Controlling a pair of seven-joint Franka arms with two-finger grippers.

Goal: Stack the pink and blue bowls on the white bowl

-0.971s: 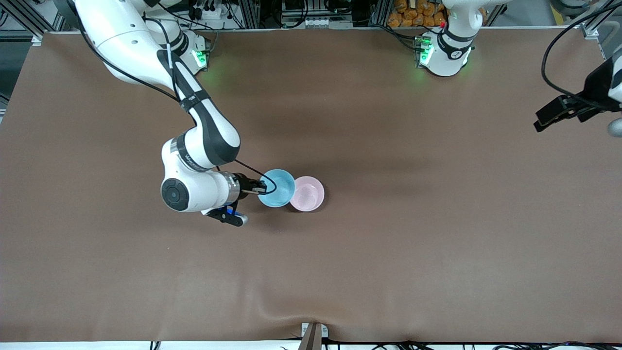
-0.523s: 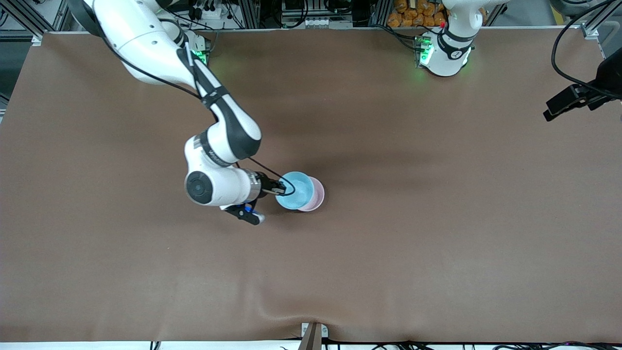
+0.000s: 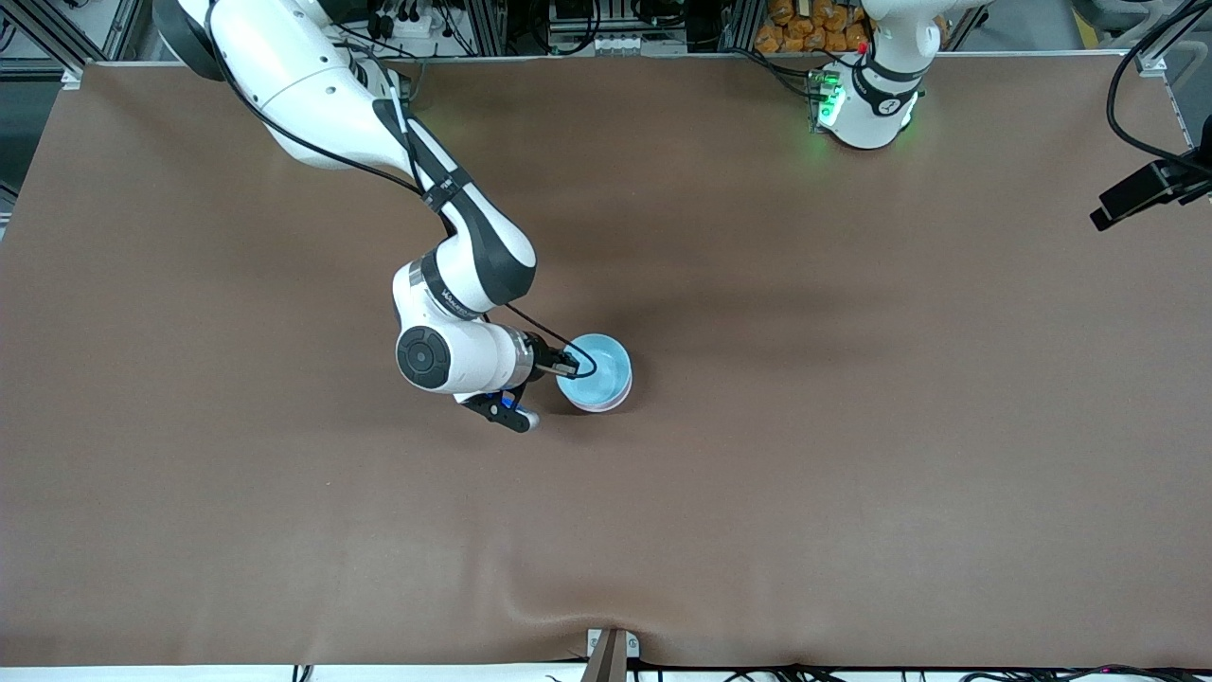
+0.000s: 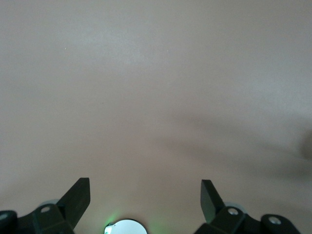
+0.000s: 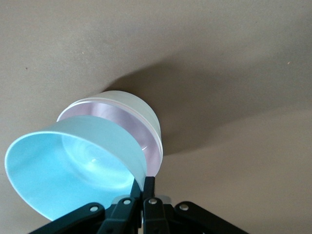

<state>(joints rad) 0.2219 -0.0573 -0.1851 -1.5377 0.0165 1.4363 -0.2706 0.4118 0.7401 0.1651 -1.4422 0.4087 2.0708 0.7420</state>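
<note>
My right gripper is shut on the rim of the light blue bowl near the middle of the table. It holds the bowl over the pink bowl, whose rim just peeks out under it. In the right wrist view the gripper pinches the tilted blue bowl above the pink bowl, which sits nested in the white bowl. My left gripper waits high at the left arm's end of the table. In its wrist view it is open and empty over bare table.
The brown table cover has a small wrinkle at its front edge. The arm bases with green lights stand along the back edge. The left arm's base light shows in the left wrist view.
My right gripper has carried the blue bowl toward the left arm's end, from beside the pink bowl to over it. The left arm has drawn farther out toward its end.
</note>
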